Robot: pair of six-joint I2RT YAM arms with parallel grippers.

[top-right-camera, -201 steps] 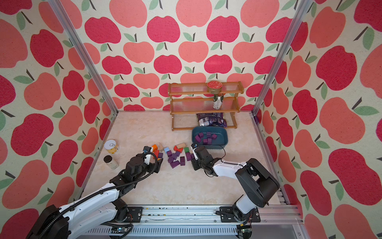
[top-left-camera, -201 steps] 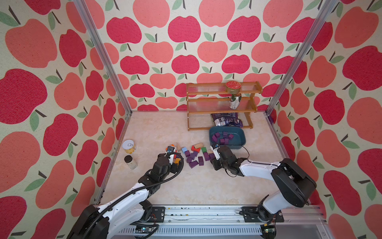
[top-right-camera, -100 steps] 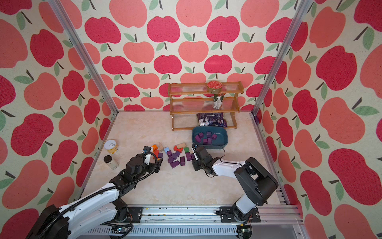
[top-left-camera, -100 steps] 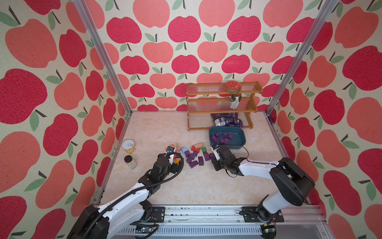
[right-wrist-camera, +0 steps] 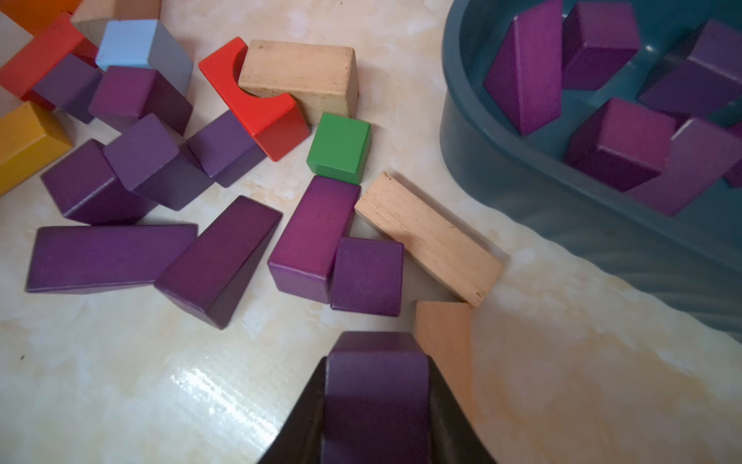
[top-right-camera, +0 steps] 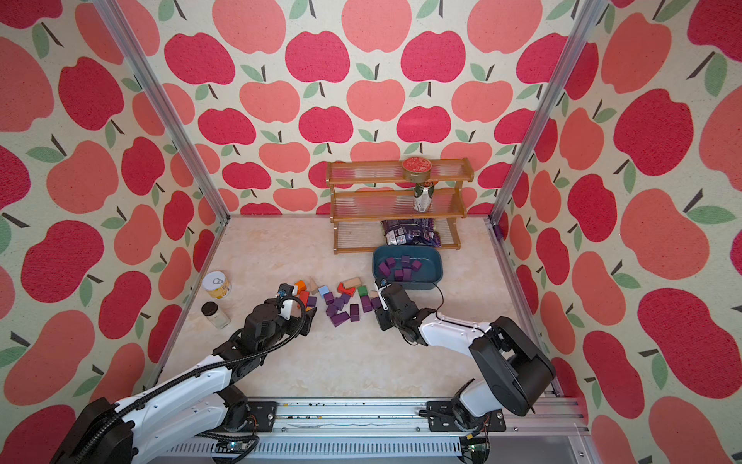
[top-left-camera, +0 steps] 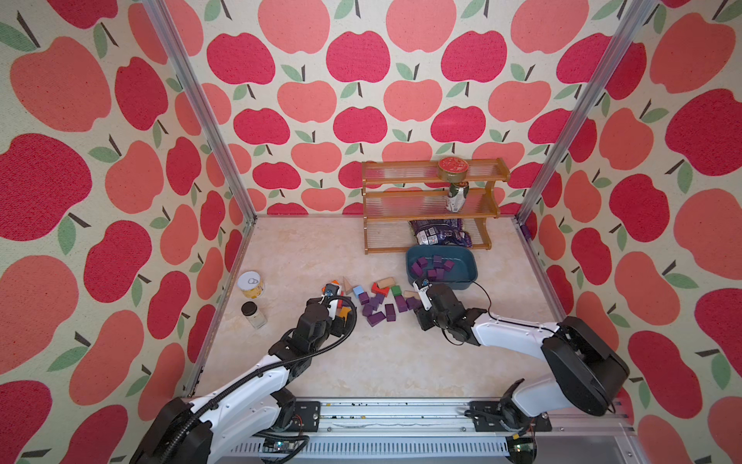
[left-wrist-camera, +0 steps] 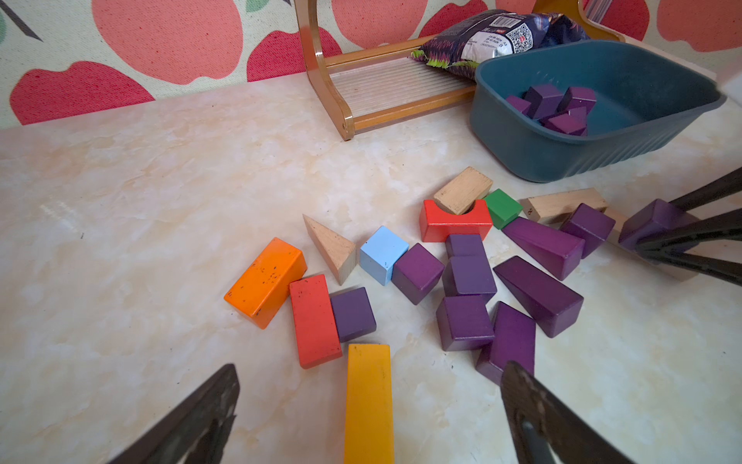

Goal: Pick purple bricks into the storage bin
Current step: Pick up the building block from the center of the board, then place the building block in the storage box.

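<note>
Purple brick [right-wrist-camera: 375, 401] gripped in my right tool [right-wrist-camera: 377, 357], left tool [left-wrist-camera: 369, 371] open; I'd lift well clear of the bin [right-wrist-camera: 522, 189] rim.

Looking like a staged robot test cell rather than a lived-in room: being boxed in by apple-print wall panels [top-left-camera: 361, 60] meeting at bare aluminium posts [top-left-camera: 204, 120], sitting on a marble-look tabletop [top-left-camera: 321, 249], carrying two white-and-black arms [top-left-camera: 249, 385] mounted on a metal rail [top-left-camera: 401, 413] along the front edge, and holding props such as a wooden shelf rack [top-left-camera: 401, 203], a tin [top-left-camera: 250, 284] and a small jar [top-left-camera: 253, 314].
</note>
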